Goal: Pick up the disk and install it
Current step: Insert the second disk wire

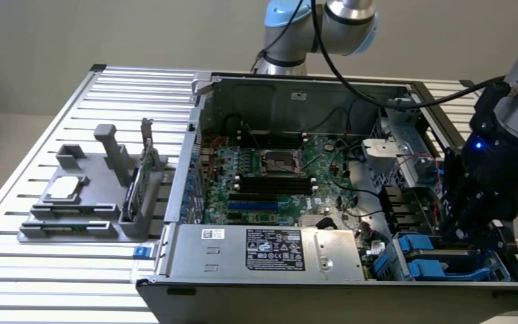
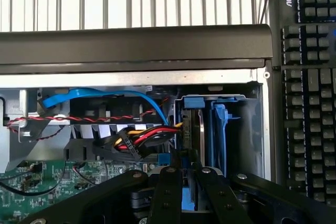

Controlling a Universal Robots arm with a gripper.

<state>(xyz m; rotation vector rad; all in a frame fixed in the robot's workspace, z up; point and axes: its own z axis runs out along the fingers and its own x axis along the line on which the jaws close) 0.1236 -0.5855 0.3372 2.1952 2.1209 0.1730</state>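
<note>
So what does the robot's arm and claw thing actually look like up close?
The arm is made of silver-grey metal tubes with pale blue caps at the joints. A black cable runs down along it. The gripper at its end is a bulky black block with a small blue light glowing on it. In the wrist view its jaws are black metal linkage bars studded with silver bolts.

Even, soft overhead light, dim inside the computer case (image 1: 394, 108), edges perhaps slightly blurred
</note>
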